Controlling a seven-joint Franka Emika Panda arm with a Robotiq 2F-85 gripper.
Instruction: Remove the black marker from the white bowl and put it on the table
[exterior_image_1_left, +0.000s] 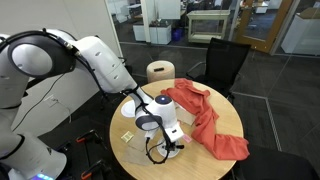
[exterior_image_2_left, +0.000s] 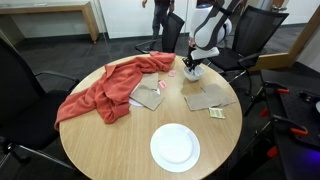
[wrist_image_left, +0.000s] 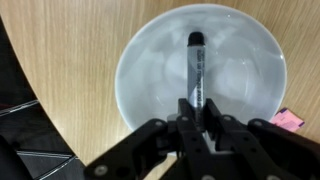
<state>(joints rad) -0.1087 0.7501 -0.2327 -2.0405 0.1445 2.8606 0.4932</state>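
Observation:
In the wrist view the white bowl sits on the tan wooden table with the black-capped silver marker reaching over its middle. My gripper is down in the bowl, its two fingers closed on the marker's near end. In both exterior views the gripper hangs straight over the bowl near the table's edge. The arm hides most of the bowl in the first and all of the marker in both.
A red cloth lies crumpled across the table. A flat white dish sits near the opposite edge. Brown card pieces lie mid-table. A pink scrap lies beside the bowl. Black chairs ring the table.

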